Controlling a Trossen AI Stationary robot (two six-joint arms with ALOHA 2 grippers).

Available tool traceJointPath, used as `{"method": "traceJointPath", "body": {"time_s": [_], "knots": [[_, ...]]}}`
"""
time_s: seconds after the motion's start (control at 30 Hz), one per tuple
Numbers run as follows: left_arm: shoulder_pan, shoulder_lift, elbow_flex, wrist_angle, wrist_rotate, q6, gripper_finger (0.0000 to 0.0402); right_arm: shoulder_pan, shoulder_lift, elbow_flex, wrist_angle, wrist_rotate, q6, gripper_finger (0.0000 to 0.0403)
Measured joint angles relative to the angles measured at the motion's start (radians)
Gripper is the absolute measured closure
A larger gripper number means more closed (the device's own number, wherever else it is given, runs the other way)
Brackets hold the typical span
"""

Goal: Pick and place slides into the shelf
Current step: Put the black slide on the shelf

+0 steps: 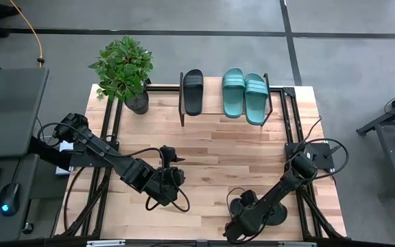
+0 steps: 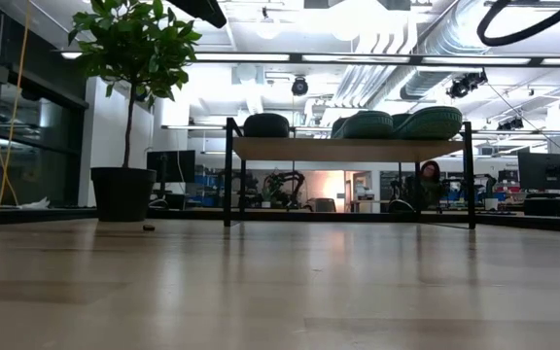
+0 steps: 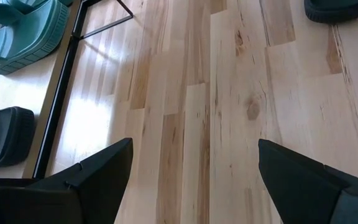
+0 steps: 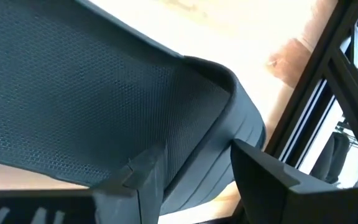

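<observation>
On the shelf [image 1: 214,88] at the far edge of the table [image 1: 211,158], three slides sit side by side on its light wood plank top: one black slide [image 1: 193,91] toward the potted plant [image 1: 123,71], and a pair of teal-green slides [image 1: 245,95] next to it, the two touching each other. From table height the shelf shows as a thin black metal frame carrying a pale plank, with the rounded straps of the three slides rising above it. The fourth slide [image 1: 259,209], black and rubbery, lies at the near right part of the table beneath the right gripper [image 1: 247,214]. The right wrist view fills with its finely dotted footbed and its ribbed strap [image 4: 229,149]; the right fingers [image 4: 138,174] are spread to either side of the strap, and whether they press on it cannot be told. The left gripper [image 1: 164,180] is over bare wood near the table's middle front, its fingers [image 3: 98,177] wide apart with nothing between them. The table is made of pale, grained wooden planks
</observation>
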Motion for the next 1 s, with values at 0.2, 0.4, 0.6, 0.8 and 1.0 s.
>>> {"method": "traceJointPath", "body": {"time_s": [0.2, 0.4, 0.6, 0.8, 1.0], "knots": [[0.000, 0.000, 0.000, 0.000, 0.006, 0.000, 0.0076, 0.000, 0.000, 0.000, 0.000, 0.017, 0.002, 0.0235], [0.000, 0.000, 0.000, 0.000, 0.006, 0.000, 0.0076, 0.000, 0.000, 0.000, 0.000, 0.013, 0.007, 0.0235], [0.000, 0.000, 0.000, 0.000, 0.006, -0.006, 0.0076, 0.000, 0.000, 0.000, 0.000, -0.008, 0.016, 0.0247], [0.000, 0.000, 0.000, 0.000, 0.006, -0.007, 0.0076, 0.000, 0.000, 0.000, -0.002, -0.004, 0.011, 0.0323], [0.000, 0.000, 0.000, 0.000, 0.005, -0.007, 0.0076, 0.000, -0.001, 0.000, -0.004, 0.013, 0.006, 0.0393]]}}
